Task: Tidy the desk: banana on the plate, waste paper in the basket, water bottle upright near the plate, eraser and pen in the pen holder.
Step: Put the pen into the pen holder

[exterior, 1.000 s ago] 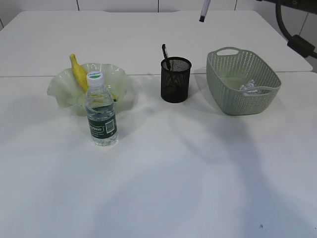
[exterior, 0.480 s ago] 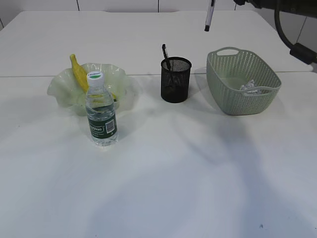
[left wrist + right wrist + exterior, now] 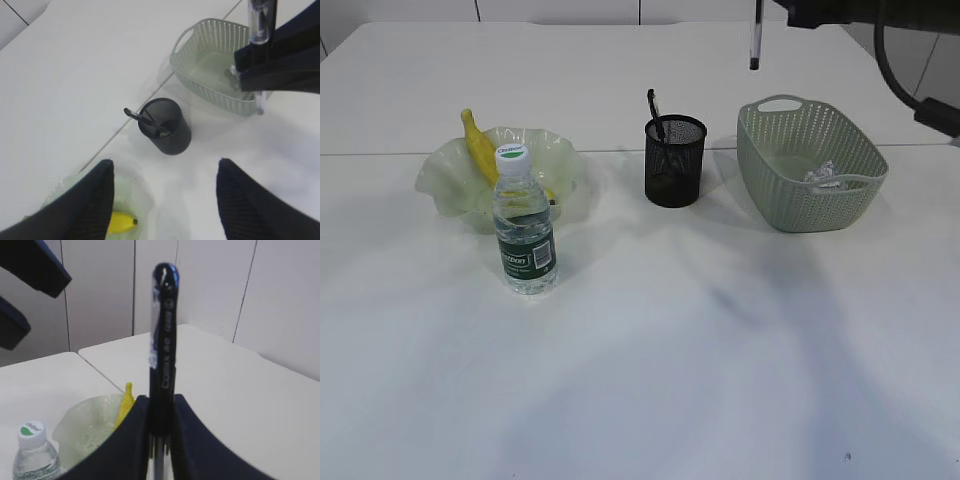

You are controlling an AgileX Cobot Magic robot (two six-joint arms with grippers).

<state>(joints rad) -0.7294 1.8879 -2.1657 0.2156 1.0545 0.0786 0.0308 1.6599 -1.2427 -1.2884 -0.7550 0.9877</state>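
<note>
While the exterior view has the pen (image 3: 755,40) hanging above the basket (image 3: 810,165), not the pen holder (image 3: 674,160), releasing risks a miss. Left wrist: left gripper (image 3: 165,200) gapes empty. Right wrist: right gripper (image 3: 161,435) pinches pen; thin grip, could swing.

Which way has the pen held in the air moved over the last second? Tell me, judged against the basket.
Yes. The pen has shifted rightward and lower, from left of the basket's near handle to over its left rim.
</note>
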